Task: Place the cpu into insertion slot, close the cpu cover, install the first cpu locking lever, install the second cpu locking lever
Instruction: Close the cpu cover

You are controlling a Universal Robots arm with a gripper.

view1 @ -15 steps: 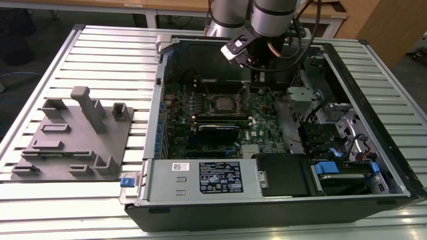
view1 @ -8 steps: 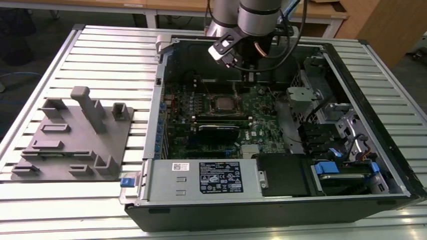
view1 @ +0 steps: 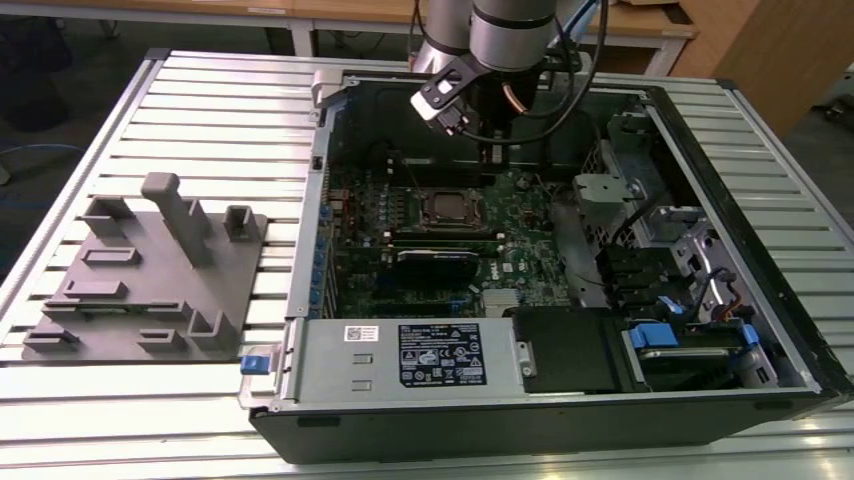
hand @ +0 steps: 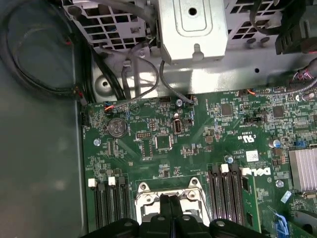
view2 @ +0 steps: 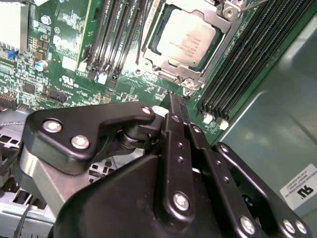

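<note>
The cpu (view2: 187,35) lies flat in the insertion slot (view1: 451,208) on the green circuit board, its dull silver top showing. Over its edges lies the cpu cover (view2: 170,72), a silver frame, flat and down. My gripper (view2: 174,106) hangs a little above the board beside the socket's corner, shut, with nothing between its black fingers. In the first wrist view the gripper (hand: 171,204) hides part of the socket's silver rim (hand: 143,191). In the exterior view the gripper (view1: 499,140) hangs inside the open computer case, just behind the socket.
Long black memory slots (view2: 242,64) flank the socket on both sides. A metal drive cage (hand: 193,29) and loose cables (hand: 143,74) lie past the board's edge. A grey fixture plate (view1: 147,270) stands on the slatted table at the exterior view's left.
</note>
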